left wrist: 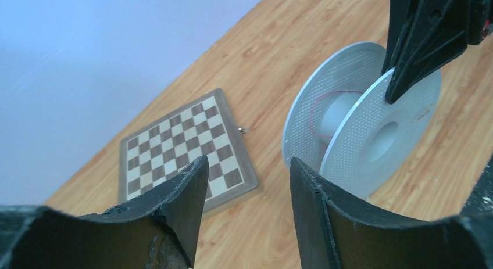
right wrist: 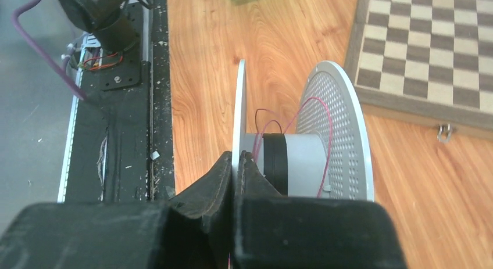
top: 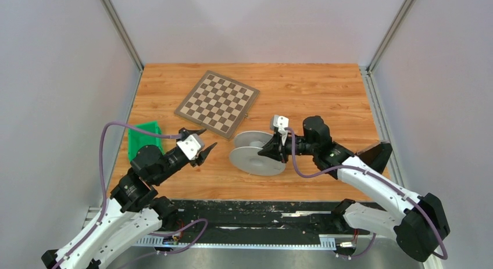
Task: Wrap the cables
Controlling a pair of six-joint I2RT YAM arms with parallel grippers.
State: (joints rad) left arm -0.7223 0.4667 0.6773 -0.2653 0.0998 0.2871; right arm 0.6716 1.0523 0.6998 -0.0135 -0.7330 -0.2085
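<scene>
Pressed together on one perforated flange of a grey spool (right wrist: 340,135), the right gripper (right wrist: 237,160) pinches the disc's rim, holding the spool on edge near the middle of the wooden table (top: 314,89), slightly toward its near edge. A thin red cable (right wrist: 325,121) loops loosely around the spool's hub, beside a black band (right wrist: 274,161) on that hub. The left gripper (left wrist: 247,167) hangs apart from the spool on its left, fingers spread and nothing between them. A chessboard (top: 217,103) lies flat beyond the spool, toward the table's far edge, left of centre. A green bin (top: 145,136) sits at the table's left edge, just behind the left arm.
</scene>
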